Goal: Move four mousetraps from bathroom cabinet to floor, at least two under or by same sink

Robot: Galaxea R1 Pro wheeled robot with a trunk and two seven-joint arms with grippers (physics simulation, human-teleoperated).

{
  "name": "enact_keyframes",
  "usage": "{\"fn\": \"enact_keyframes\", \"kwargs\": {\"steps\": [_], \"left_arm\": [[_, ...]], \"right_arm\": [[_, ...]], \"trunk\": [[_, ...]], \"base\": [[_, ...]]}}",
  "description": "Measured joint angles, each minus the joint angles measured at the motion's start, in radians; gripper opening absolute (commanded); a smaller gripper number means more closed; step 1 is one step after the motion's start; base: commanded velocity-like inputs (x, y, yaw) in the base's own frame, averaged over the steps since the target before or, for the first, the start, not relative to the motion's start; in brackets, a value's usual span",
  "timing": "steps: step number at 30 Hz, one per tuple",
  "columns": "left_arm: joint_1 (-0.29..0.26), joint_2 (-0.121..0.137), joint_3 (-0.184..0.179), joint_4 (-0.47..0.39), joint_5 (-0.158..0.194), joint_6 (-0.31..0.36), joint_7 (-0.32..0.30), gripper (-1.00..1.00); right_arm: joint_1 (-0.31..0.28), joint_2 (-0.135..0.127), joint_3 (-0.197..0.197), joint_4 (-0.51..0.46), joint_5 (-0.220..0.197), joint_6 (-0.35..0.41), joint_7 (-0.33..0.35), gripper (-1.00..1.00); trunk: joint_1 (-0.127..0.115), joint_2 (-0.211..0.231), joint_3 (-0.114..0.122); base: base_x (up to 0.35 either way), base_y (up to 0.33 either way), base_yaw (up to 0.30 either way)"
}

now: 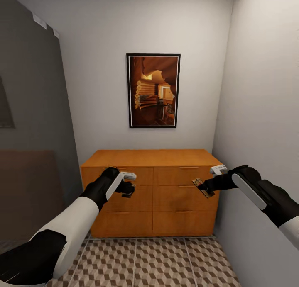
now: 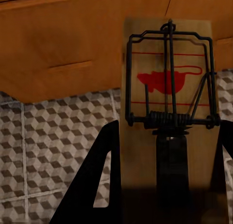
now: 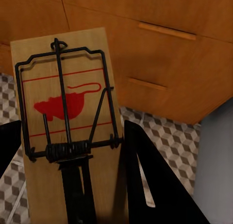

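Observation:
The orange-brown cabinet (image 1: 151,158) stands against the back wall with its drawers closed. In front of its upper left drawers, my left gripper (image 1: 128,190) is shut on a mousetrap (image 2: 167,88), a wooden board with a dark wire frame and a red mouse print, held between the black fingers (image 2: 97,185). My right gripper (image 1: 206,187) is shut on a second mousetrap (image 1: 202,187) in front of the right drawers. That one also shows flat between the fingers (image 3: 155,185) as the mousetrap (image 3: 68,117) in the right wrist view. Both traps are held above the cube-patterned bathroom floor (image 1: 145,262).
A framed picture (image 1: 153,90) hangs above the cabinet. A grey wall (image 1: 33,113) closes in on the left and a white wall (image 1: 265,113) on the right, close to my right arm. The tiled floor runs from the cabinet's base towards me.

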Motion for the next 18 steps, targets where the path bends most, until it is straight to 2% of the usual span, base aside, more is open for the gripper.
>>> {"fn": "enact_keyframes", "kwargs": {"steps": [2,3,4,5,12,18], "left_arm": [[0.000,0.000,0.000,0.022,0.002,-0.042,0.001,-1.00],[0.001,-0.001,0.002,0.109,-0.002,-0.231,-0.002,-1.00],[0.001,-0.001,0.003,0.122,-0.001,-0.280,-0.004,-1.00],[0.001,0.000,0.003,0.134,-0.002,-0.363,-0.005,-1.00],[0.001,-0.003,0.004,0.131,-0.002,-0.378,-0.005,-1.00],[0.001,-0.003,0.006,0.131,0.001,-0.379,-0.004,-1.00]], "right_arm": [[0.000,0.002,0.000,0.000,0.000,0.000,-0.001,-1.00],[0.000,0.005,0.000,0.000,-0.002,0.000,-0.002,-1.00],[0.000,0.005,0.000,0.001,-0.001,0.000,-0.001,-1.00],[0.000,0.006,0.000,0.001,-0.003,0.000,0.000,-1.00],[0.000,0.007,0.002,0.002,-0.004,0.000,-0.001,-1.00],[0.000,0.008,0.003,0.002,-0.004,0.000,-0.002,-1.00]], "trunk": [[0.000,0.000,0.000],[0.000,0.000,0.000],[0.000,0.000,0.000],[0.000,0.000,0.000],[0.000,0.000,0.000],[0.001,0.000,0.000]], "base": [[0.000,0.000,0.000],[0.000,0.000,0.000],[0.000,0.000,0.000],[0.000,0.000,0.000],[-0.011,0.000,0.000],[-0.259,0.000,0.000]]}}
